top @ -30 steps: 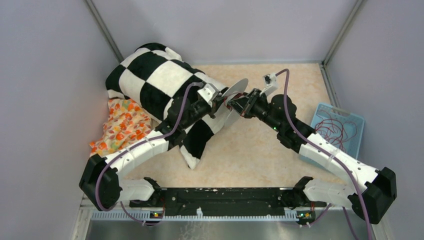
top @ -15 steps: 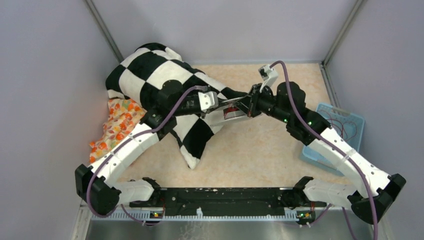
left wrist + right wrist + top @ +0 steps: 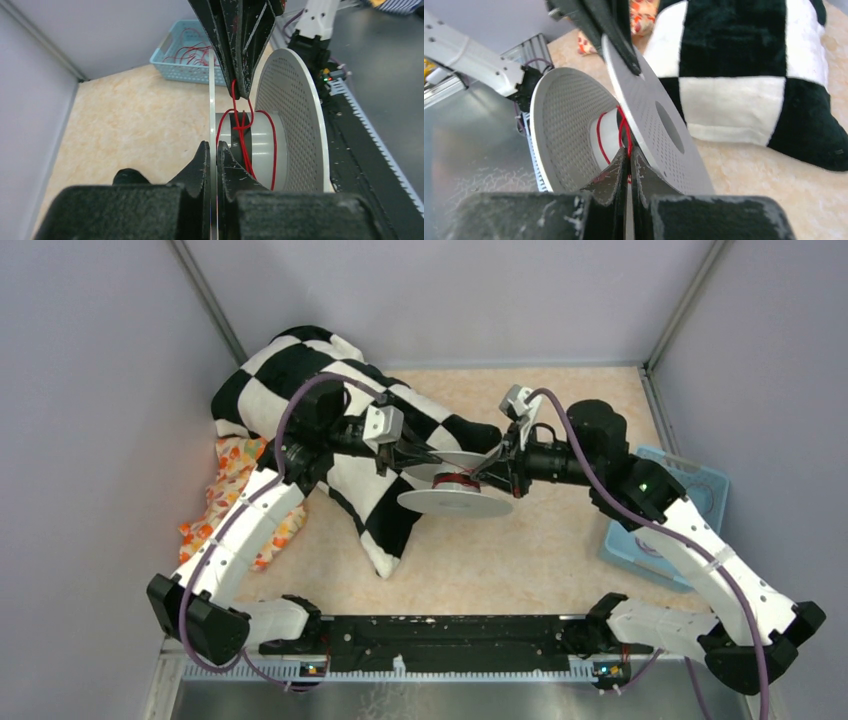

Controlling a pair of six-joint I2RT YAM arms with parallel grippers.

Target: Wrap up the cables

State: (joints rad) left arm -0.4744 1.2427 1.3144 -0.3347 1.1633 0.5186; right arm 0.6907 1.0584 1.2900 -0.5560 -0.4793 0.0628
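Left wrist view: what has the left gripper (image 3: 212,150) got?
Its fingers are pressed together on the thin rim of one flange of the spool (image 3: 295,120).
And the right gripper (image 3: 628,156)?
Pinching a strand of the cables (image 3: 243,131) right at the grey hub, where a few red turns lie. More strands sit in the blue basket (image 3: 182,74) on the table behind
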